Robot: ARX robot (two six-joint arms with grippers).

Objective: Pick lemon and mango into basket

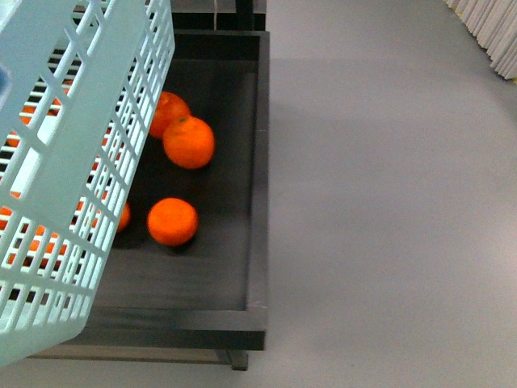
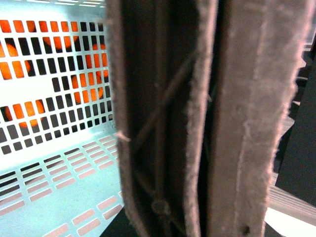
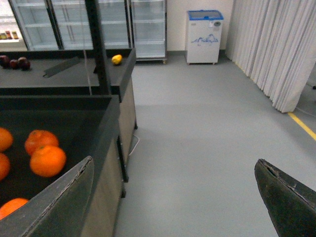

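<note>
The light turquoise basket (image 1: 73,162) hangs tilted at the left of the front view, over the dark fruit bin. In the left wrist view its slotted wall (image 2: 54,98) fills the left side. My left gripper (image 2: 197,148) is shut on the brownish handle (image 2: 158,123), seen very close. My right gripper (image 3: 174,165) is open over bare floor beside the bin, with nothing between its fingers. A small yellow fruit (image 3: 116,59) lies at the corner of a far bin; it is too small to tell whether it is the lemon or the mango.
Several oranges (image 1: 188,142) lie in the black bin (image 1: 258,202), and more show through the basket lattice. Grey floor (image 1: 388,202) stretches to the right. Glass-door fridges (image 3: 148,24), a small chest freezer (image 3: 204,37) and a curtain (image 3: 276,49) stand beyond.
</note>
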